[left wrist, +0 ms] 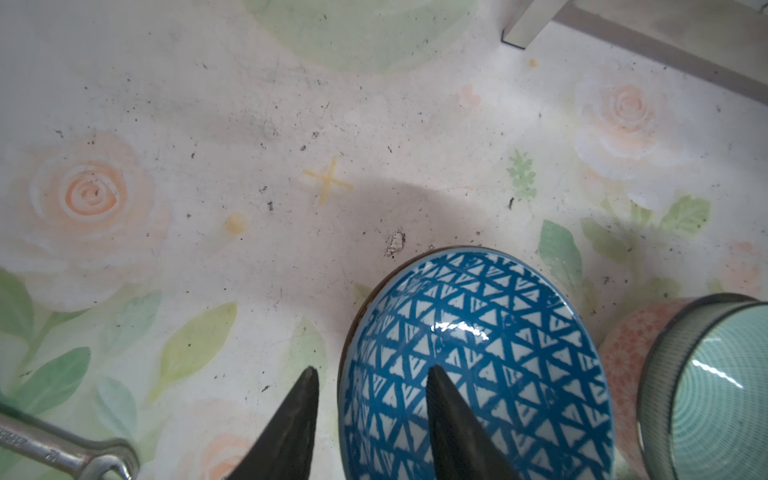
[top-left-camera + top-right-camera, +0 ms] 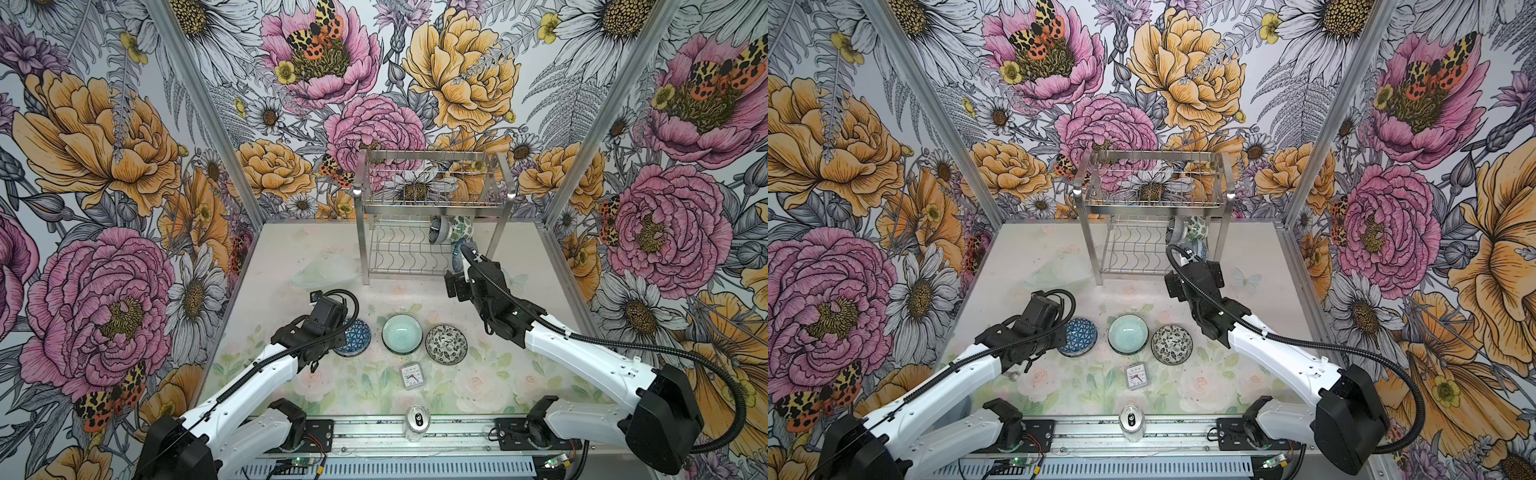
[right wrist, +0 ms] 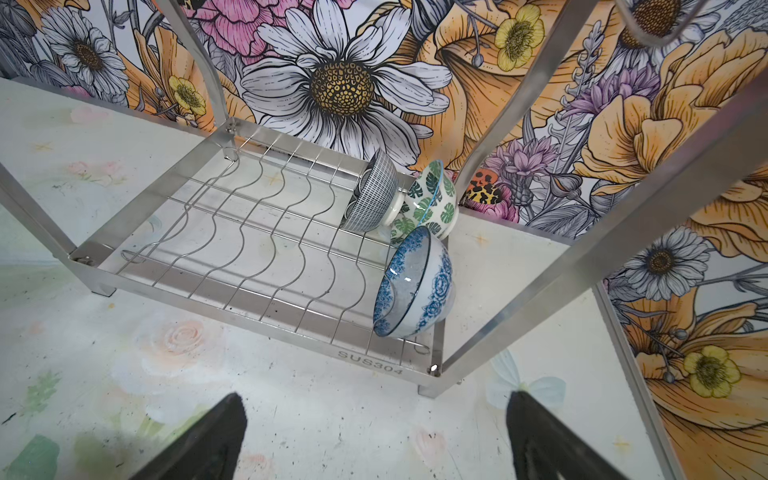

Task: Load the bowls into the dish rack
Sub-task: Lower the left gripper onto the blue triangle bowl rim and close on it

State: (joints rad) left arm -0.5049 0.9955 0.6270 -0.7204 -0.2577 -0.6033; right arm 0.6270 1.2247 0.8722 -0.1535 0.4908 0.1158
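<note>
Three bowls sit in a row on the table: a blue triangle bowl [image 2: 353, 338] [image 1: 478, 353], a pale teal bowl [image 2: 402, 334] [image 1: 715, 399] and a black-white leaf bowl [image 2: 446, 345]. My left gripper [image 1: 370, 372] straddles the triangle bowl's rim, one finger inside and one outside, with a gap still showing. The dish rack [image 2: 432, 210] [image 3: 249, 299] stands at the back. On edge in its lower tier are a navy grid bowl [image 3: 372, 195], a green-leaf bowl [image 3: 428, 203] and a blue floral bowl [image 3: 415, 282]. My right gripper [image 3: 376, 398] hangs open and empty before the rack's right front leg.
A pale green print on the mat lies left of the rack. A small clock [image 2: 412, 376] and a can [image 2: 417, 422] sit near the front edge. A wrench [image 1: 62, 451] lies by my left gripper. A pink-patterned side [image 1: 627, 353] shows against the teal bowl.
</note>
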